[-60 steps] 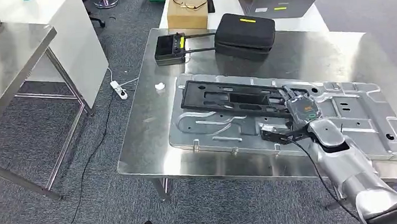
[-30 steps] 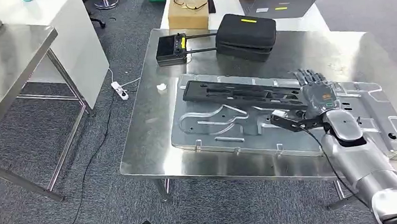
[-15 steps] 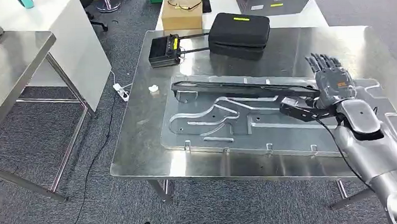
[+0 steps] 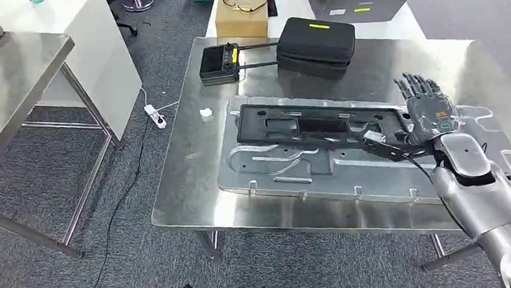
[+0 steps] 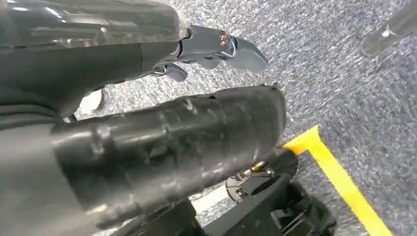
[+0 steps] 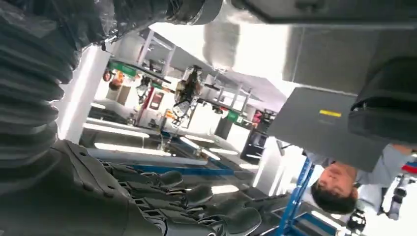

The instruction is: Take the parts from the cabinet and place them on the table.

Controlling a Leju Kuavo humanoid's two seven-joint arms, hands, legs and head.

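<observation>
While the steel table carries everything, its biggest load is a flat silver metal panel stamped with curved slots. On top of that lies the black plastic part, long and narrow, with rectangular cut-outs. At its right end the right hand is raised with fingers spread, holding nothing. The left hand is open.

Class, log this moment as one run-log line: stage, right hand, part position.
stage: release | right hand: open, beside part | black part: flat on metal panel on steel table
</observation>
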